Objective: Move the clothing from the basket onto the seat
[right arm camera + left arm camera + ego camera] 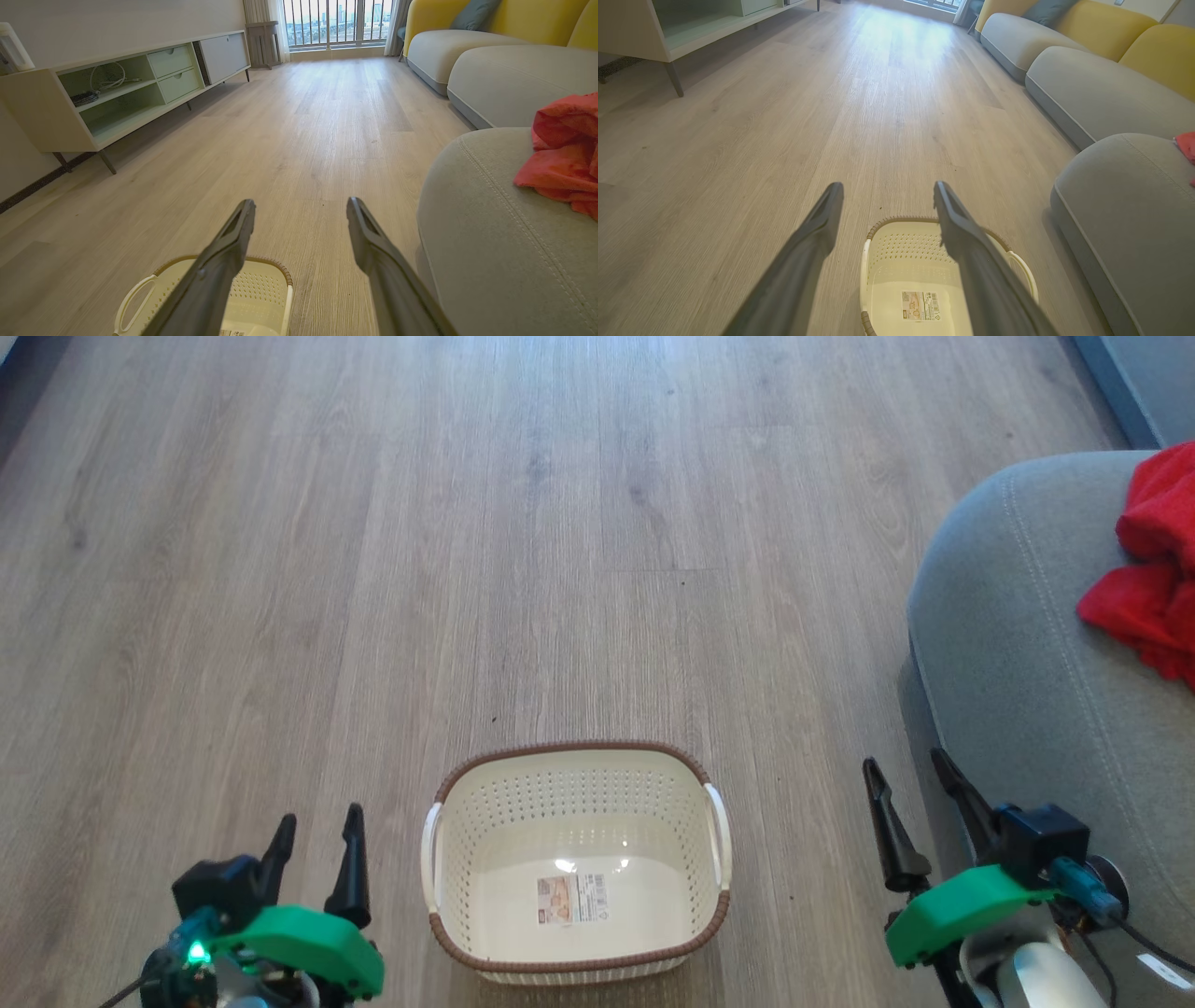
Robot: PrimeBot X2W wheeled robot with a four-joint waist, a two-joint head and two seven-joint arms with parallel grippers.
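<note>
The cream basket (504, 803) with a brown rim stands on the wood floor at the bottom centre, holding nothing but a label on its bottom; it also shows as the basket (896, 252) and the basket (261, 289) in the wrist views. Red clothing (1153, 569) lies bunched on the grey seat (1018, 644) at the right edge, seen too as clothing (563, 154) on the seat (490, 224). My left gripper (317, 821) is open, left of the basket. My right gripper (906, 765) is open, between the basket and the seat. Both grippers hold nothing.
More grey sofa cushions with yellow backrests (1087, 88) run along the right. A low pale cabinet (117, 88) with open shelves stands on thin legs along the left wall. Wide wood floor (523, 541) stretches ahead toward a window with railings (336, 23).
</note>
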